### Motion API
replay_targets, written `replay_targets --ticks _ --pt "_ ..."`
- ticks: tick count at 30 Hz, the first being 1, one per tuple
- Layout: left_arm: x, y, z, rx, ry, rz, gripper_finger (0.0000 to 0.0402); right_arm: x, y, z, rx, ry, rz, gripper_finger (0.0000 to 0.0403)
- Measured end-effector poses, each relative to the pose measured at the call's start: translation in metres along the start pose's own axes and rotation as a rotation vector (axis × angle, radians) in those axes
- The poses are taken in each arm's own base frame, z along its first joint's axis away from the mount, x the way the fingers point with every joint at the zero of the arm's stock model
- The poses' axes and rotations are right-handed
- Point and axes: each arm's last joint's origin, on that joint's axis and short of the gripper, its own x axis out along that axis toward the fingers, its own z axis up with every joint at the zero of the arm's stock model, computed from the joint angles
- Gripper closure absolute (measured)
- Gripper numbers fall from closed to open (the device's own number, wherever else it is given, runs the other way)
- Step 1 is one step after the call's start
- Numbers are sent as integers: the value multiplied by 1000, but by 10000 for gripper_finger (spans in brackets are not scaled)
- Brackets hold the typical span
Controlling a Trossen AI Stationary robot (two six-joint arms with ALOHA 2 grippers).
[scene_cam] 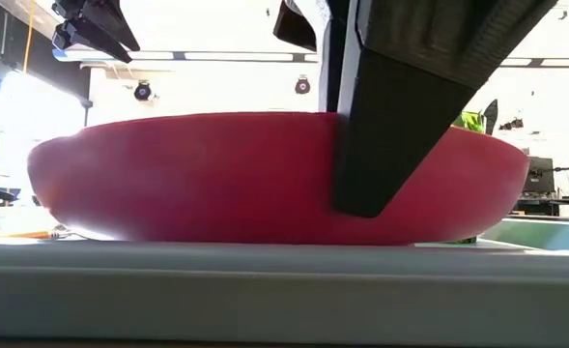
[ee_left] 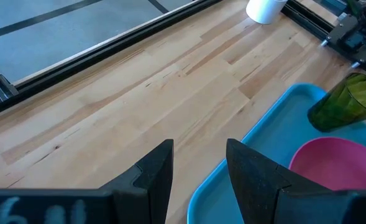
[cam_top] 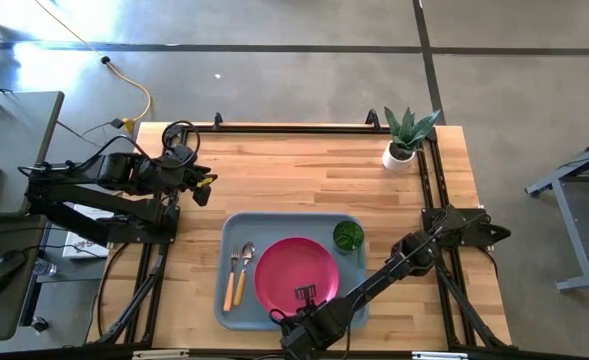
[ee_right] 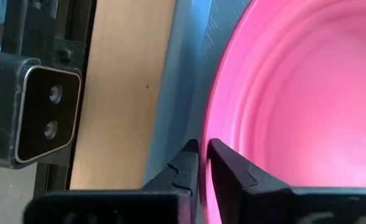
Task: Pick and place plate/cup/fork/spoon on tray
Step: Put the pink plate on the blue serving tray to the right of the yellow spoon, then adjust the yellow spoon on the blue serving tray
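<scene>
The pink-red plate [cam_top: 296, 272] lies in the grey-blue tray [cam_top: 230, 312], and fills the low view [scene_cam: 207, 179]. The dark green cup [cam_top: 348, 235] stands in the tray's far right corner. The fork and spoon [cam_top: 239, 272] lie side by side at the tray's left end. My right gripper [cam_top: 309, 297] is shut on the plate's near rim. My left gripper [cam_top: 206, 185] is open and empty, above the bare table beyond the tray's far left corner. My right gripper pinches the plate's near rim [ee_right: 203, 132] between its two fingers, one inside the plate and one finger [scene_cam: 381, 135] outside the wall. The fingers come from the table's near side, slanting down. The plate's underside appears to rest on the tray.
A white pot with a green plant [cam_top: 404, 140] stands at the table's far right corner. Black rails run along the table's far, left and right edges. Bare wood lies between the tray and the far rail [ee_left: 139, 81].
</scene>
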Motion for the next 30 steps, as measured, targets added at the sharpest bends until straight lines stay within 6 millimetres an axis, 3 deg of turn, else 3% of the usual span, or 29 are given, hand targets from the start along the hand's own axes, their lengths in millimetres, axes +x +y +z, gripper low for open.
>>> replay_targets --ticks 9,18,30 --pt "0 0 0 9 3 -3 261 0 0 1 8 -8 -7 345" --pt "-1 -4 -3 193 103 -158 261 -16 0 10 32 -82 -16 344" --pt "-4 -12 -9 421 220 -431 261 -21 -11 16 343 -134 -76 344"
